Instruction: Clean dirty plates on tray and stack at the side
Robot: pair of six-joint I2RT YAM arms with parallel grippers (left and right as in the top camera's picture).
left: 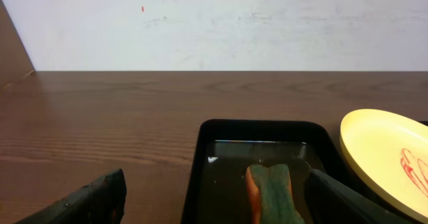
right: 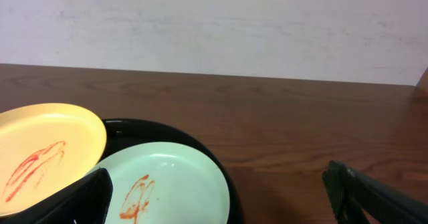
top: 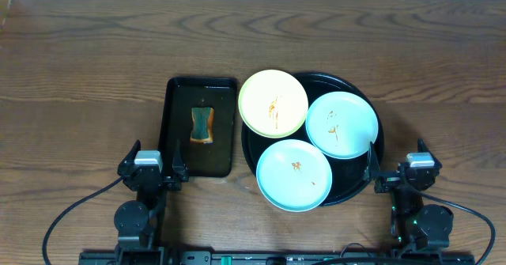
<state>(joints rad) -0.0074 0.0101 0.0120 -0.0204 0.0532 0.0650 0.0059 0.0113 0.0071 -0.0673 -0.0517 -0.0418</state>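
The round black tray (top: 360, 88) holds three plates with orange-brown smears: a pale yellow plate (top: 273, 102) at its far left, a mint-blue plate (top: 341, 124) at its right, and a second mint-blue plate (top: 294, 174) at its front. The yellow plate also shows in the left wrist view (left: 384, 150) and the right wrist view (right: 47, 147), and the right mint-blue plate shows in the right wrist view (right: 177, 184). My left gripper (top: 150, 166) is open and empty near the table's front edge, left of the tray. My right gripper (top: 399, 170) is open and empty at the tray's front right.
A rectangular black tray (top: 175, 138) with shallow liquid stands left of the round tray and holds a green and orange sponge (top: 203, 125), also in the left wrist view (left: 273, 192). A white wall stands beyond the table's far edge.
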